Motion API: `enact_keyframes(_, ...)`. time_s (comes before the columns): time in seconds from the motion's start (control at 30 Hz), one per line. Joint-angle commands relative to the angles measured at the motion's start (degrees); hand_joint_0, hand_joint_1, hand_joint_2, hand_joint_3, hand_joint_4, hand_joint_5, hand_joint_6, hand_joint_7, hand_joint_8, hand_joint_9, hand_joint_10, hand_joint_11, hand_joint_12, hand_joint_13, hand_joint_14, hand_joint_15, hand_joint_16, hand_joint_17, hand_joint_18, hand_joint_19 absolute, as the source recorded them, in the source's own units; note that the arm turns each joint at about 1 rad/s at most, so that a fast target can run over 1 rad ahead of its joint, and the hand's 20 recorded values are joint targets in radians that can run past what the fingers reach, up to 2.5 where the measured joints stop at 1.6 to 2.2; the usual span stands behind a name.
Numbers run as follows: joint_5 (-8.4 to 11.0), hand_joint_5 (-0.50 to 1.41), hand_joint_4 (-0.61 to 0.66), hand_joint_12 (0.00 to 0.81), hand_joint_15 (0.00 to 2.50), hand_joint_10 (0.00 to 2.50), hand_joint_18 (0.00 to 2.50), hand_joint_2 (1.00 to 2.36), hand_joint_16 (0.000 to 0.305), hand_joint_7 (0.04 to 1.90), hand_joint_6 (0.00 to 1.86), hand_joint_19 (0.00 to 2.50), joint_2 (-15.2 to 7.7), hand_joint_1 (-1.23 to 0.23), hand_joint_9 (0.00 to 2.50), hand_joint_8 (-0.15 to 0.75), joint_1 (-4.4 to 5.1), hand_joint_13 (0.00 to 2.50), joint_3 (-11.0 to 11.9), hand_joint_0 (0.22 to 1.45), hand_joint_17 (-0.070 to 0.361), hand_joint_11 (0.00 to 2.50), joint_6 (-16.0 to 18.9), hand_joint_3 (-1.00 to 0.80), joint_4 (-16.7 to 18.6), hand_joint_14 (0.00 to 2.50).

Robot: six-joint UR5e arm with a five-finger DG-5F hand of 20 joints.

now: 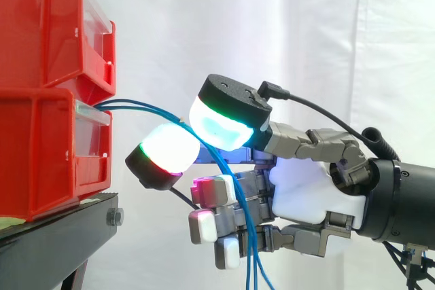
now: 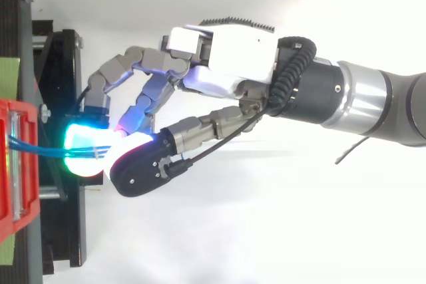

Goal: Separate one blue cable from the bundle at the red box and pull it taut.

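Note:
Blue cables (image 1: 146, 109) come out of the front of the lower red bin (image 1: 41, 161) and arc rightwards. They pass between two glowing fingertips (image 1: 166, 149) of my hand (image 1: 312, 191), then hang slack down past the palm. The two big pads meet around the strands just right of the bin front, so the hand is pinched on them. I cannot tell how many strands lie in the pinch. From above, the blue cables (image 2: 40, 149) run from the red bin (image 2: 6, 164) straight into the touching pads of the hand (image 2: 226, 58). The remaining fingers are curled below.
A second red bin (image 1: 41, 25) is stacked on the lower one. Both rest on a black stand (image 1: 54, 236) at the left. A white curtain hangs behind. The arm enters from the right.

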Motion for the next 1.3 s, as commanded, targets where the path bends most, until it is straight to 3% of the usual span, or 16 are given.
enact_keyframes(0.0, 0.0, -0.19, -0.03, 0.386, 0.69, 0.02, 1.04, 1.01, 0.059, 0.79, 0.94, 0.76, 0.01, -0.82, 1.13, 0.3, 0.0, 1.1, -0.02, 0.71, 0.133, 1.17, 0.06, -0.34, -0.08, 0.02)
enact_keyframes(0.4, 0.0, -0.19, -0.04, 0.374, 0.72, 0.02, 1.05, 1.0, 0.056, 0.77, 0.96, 0.77, 0.01, -0.89, 1.15, 0.295, 0.0, 1.12, 0.07, 0.79, 0.127, 1.2, 0.06, -0.5, -0.08, 0.03)
enact_keyframes(0.57, 0.0, -0.18, 0.05, 0.376, 0.73, 0.02, 1.05, 1.0, 0.056, 0.77, 0.95, 0.78, 0.01, -0.89, 1.17, 0.303, 0.09, 1.12, -0.02, 0.7, 0.126, 1.19, 0.06, -0.5, -0.35, 0.03)
enact_keyframes(0.8, 0.0, -0.18, 0.09, 0.391, 0.75, 0.02, 1.08, 1.0, 0.058, 0.77, 0.94, 0.81, -0.08, -0.96, 1.17, 0.312, 0.09, 1.14, -0.02, 0.56, 0.13, 1.22, 0.06, -0.5, -0.35, 0.02)
enact_keyframes(0.9, 0.09, -0.18, 0.09, 0.395, 0.74, 0.02, 1.09, 1.0, 0.059, 0.75, 0.93, 0.8, 0.01, -0.91, 1.19, 0.318, 0.09, 1.14, -0.02, 0.54, 0.132, 1.2, 0.06, -0.5, -0.35, 0.02)
enact_keyframes(1.13, 0.0, -0.16, 0.09, 0.397, 0.73, 0.02, 1.1, 1.0, 0.058, 0.78, 0.9, 0.81, 0.01, -0.62, 1.24, 0.316, 0.18, 1.17, -0.02, 0.56, 0.132, 1.2, 0.15, -0.5, -0.35, 0.03)
enact_keyframes(1.27, 0.0, -0.16, 0.05, 0.394, 0.75, 0.02, 1.1, 1.01, 0.057, 0.82, 0.89, 0.84, 0.01, -0.64, 1.23, 0.311, 0.18, 1.16, -0.02, 0.63, 0.128, 1.2, 0.15, -0.44, -0.35, 0.02)
